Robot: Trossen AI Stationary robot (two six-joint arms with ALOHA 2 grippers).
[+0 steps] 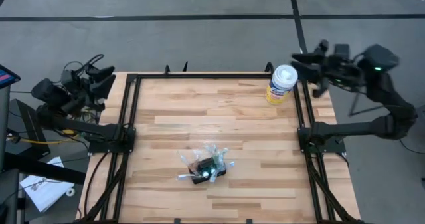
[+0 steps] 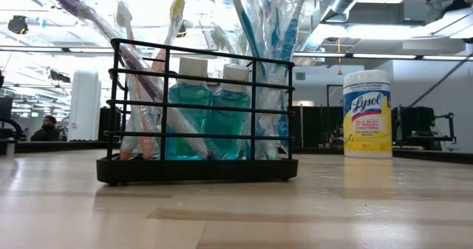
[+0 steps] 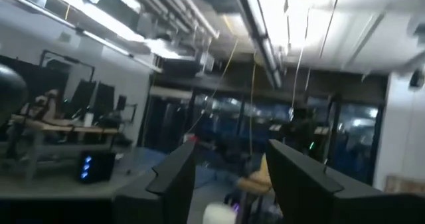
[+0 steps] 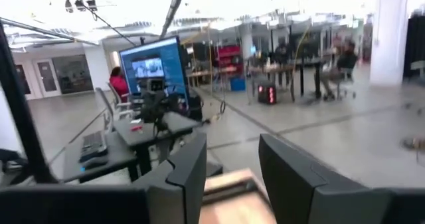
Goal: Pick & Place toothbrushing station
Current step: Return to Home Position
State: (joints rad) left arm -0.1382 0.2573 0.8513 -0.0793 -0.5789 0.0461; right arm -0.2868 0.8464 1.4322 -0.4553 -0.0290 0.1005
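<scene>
The toothbrushing station is a small black wire holder. It holds several toothbrushes in clear wrappers and two blue-green bottles. It stands upright on its flat base on the wooden table, near the front edge and about the middle. My left gripper is drawn back beyond the table's left edge, open and holding nothing. My right gripper hangs open beyond the table's far right corner, also holding nothing. Neither is near the station.
A white-and-yellow wipes canister stands upright at the table's far right corner, close to my right gripper. Black frame rails run along the table's left, right and far edges. A person sits far off in the room.
</scene>
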